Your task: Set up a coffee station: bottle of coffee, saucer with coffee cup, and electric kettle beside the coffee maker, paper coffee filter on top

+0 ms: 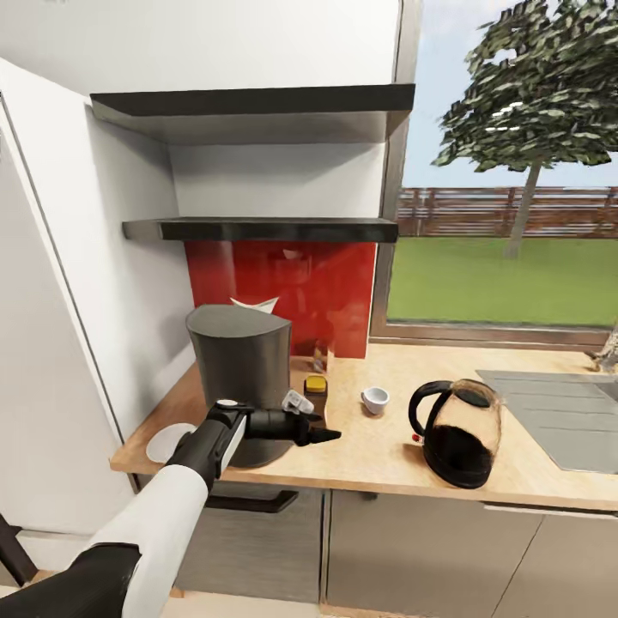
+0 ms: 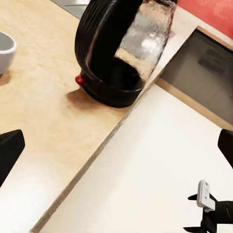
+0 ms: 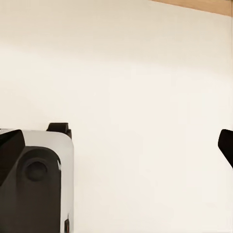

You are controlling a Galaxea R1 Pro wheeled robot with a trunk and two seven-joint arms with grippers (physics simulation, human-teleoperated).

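Reaching over the countertop (image 1: 386,455), left pincer (image 1: 330,436) gapes empty; no readable labels on kettle (image 1: 457,433).

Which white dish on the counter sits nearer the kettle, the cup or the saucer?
The cup, standing just left of the kettle on open counter. The saucer lies at the far left edge, beyond the coffee maker.

One coffee maker (image 1: 239,369), one kettle (image 1: 457,433), one cup (image 1: 374,400), one saucer (image 1: 169,442).
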